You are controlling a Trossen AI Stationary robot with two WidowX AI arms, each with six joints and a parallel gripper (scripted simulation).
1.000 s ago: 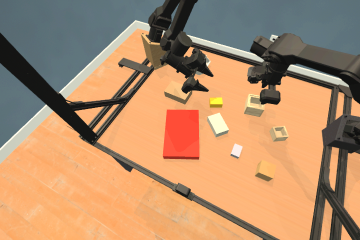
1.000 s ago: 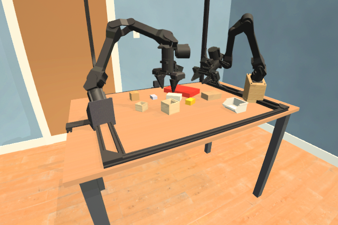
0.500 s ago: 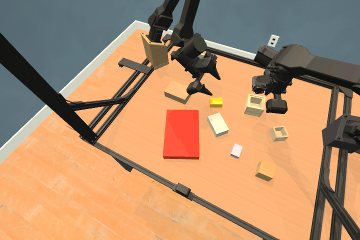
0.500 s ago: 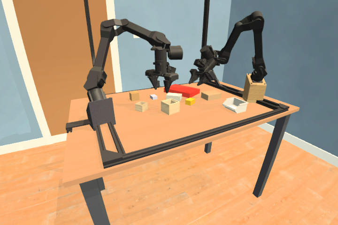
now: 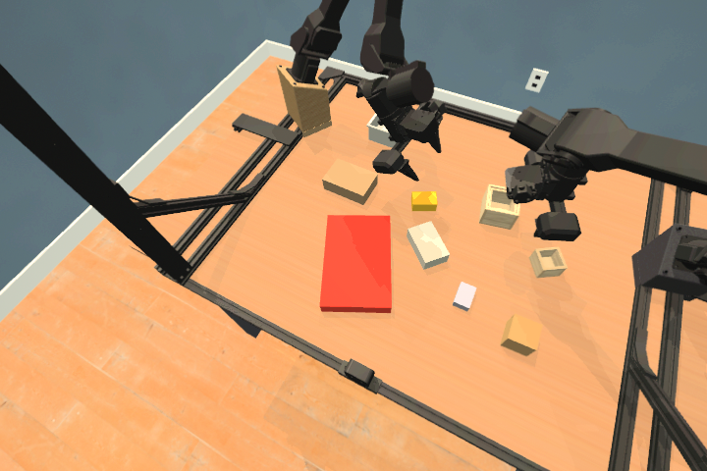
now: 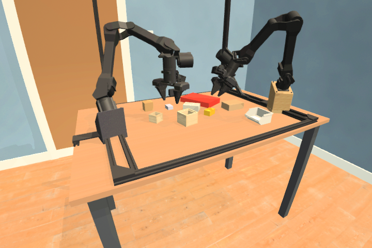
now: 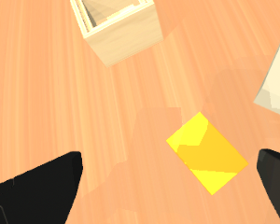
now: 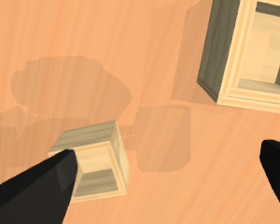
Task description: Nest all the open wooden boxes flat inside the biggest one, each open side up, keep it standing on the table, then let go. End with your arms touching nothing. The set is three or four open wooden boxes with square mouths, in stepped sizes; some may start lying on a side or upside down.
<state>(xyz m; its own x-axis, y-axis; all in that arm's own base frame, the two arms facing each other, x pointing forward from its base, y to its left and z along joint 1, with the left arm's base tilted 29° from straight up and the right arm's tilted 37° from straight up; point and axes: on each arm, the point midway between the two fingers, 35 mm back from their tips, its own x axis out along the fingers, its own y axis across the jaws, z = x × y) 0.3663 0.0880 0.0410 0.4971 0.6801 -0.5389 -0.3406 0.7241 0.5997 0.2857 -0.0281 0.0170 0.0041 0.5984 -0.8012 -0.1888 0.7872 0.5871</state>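
Note:
The biggest wooden box stands open side up, with at least one smaller box seated inside; the nested rims make the exact number unclear. A small separate wooden box stands open side up beside it. My right gripper is open and empty above the table near both boxes; one finger overlaps the small box in the right wrist view. My left gripper is open and empty, raised off the table on the yellow block's side.
A yellow block, cream block and red slab lie nearby. A brown block and white bin are on the left arm's side. A small white block and tan block lie beyond the small box.

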